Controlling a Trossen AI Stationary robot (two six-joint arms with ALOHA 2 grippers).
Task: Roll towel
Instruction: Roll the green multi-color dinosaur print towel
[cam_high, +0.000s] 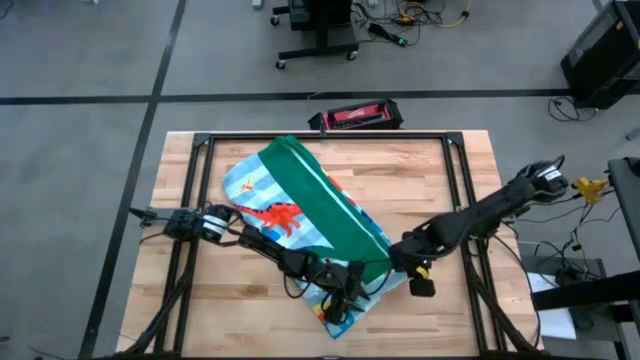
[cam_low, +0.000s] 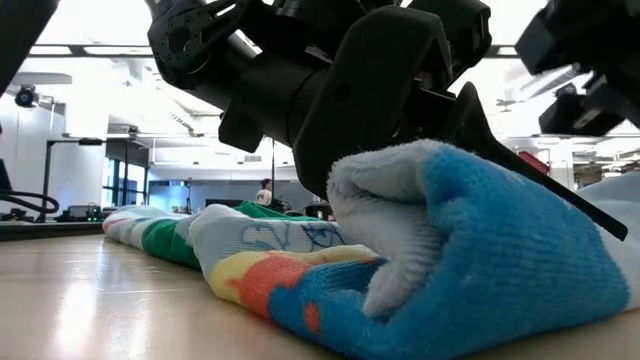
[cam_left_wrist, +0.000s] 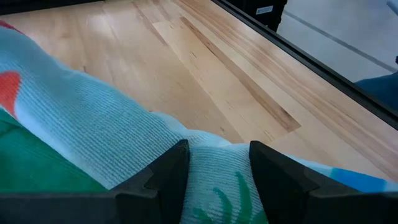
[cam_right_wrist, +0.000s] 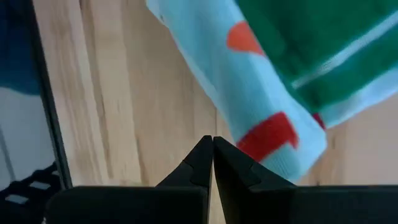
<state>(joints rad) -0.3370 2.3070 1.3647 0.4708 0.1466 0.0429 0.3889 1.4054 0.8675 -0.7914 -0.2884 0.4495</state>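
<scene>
While the left gripper (cam_left_wrist: 214, 180) has a fold of the towel (cam_high: 300, 215) pinched between its parted fingers at the near end, my worry is the grip: it's a thick fold, so I reckon a fast pull could slip it out and the started roll would flop open. Towel lies diagonally across the middle of the table (cam_high: 430, 170), green band up, far end toward the far left, near end bunched close to the near edge. Right gripper (cam_right_wrist: 211, 149) is fully closed, holding nothing, hovering over bare wood just beside the towel's near right end; if it pushes in from there it could shove the cloth sideways and skew the roll. High view gives the overall lay and both arms, but hides the pinch under the left wrist. Left wrist view shows cloth between the fingers. Low view shows the near end thickly doubled over itself, which the overhead flattens out. Right wrist view confirms those fingers are clear of the cloth.
</scene>
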